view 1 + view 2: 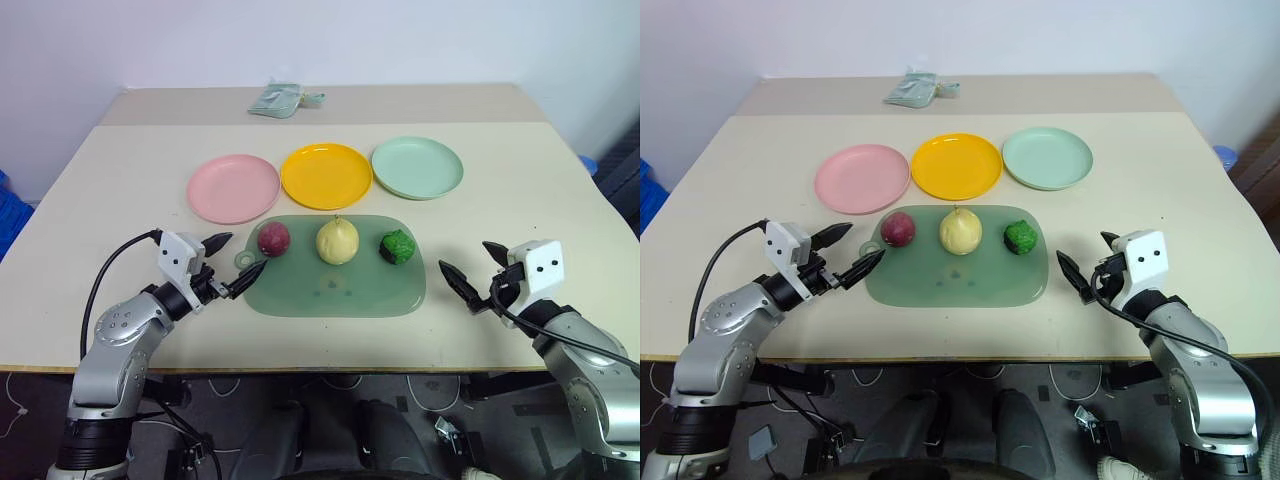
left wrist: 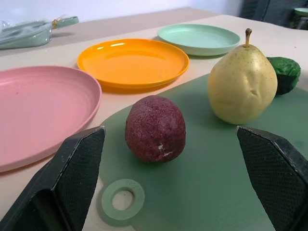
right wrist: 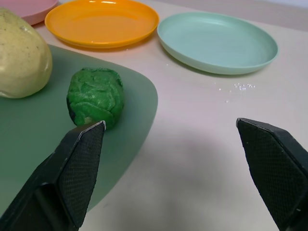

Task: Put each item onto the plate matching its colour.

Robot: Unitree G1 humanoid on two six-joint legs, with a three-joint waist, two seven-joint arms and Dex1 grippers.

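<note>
Progress: nothing is sorted yet, as I judge it; all three plates are bare and all three items lie on the green mat [image 1: 335,290].
Red-purple item [image 1: 273,239]: it sits at the left end of the mat's far edge, just near of the pink plate [image 1: 233,188] and apart from it.
Yellow pear [image 1: 337,241]: it stands upright in the middle of the mat, stem up, just near of the orange-yellow plate [image 1: 326,176].
Green item [image 1: 398,246]: small and bumpy, it rests at the right end of the mat, with the mint green plate [image 1: 417,167] beyond it to the far right.
My left hand [image 1: 231,265]: released, fingers spread wide, holding nothing; it hovers at the mat's left edge and points toward the red-purple item, which shows between my fingers in the left wrist view.
My right hand [image 1: 473,270]: released too, fingers wide apart and empty; it hangs over bare tabletop [image 1: 520,190] to the right of the mat, well apart from the green item.
Plates: they lie in a row across the far side of the mat, pink at left, orange-yellow in the middle, mint green at right, each roughly behind its matching item.
Left to do: three moves, I reckon, one item to each plate; the red-purple one looks the likeliest first pick for my left hand.
Far edge: a crumpled pale green bag [image 1: 283,100] lies beyond the plates, out of my way.
</note>
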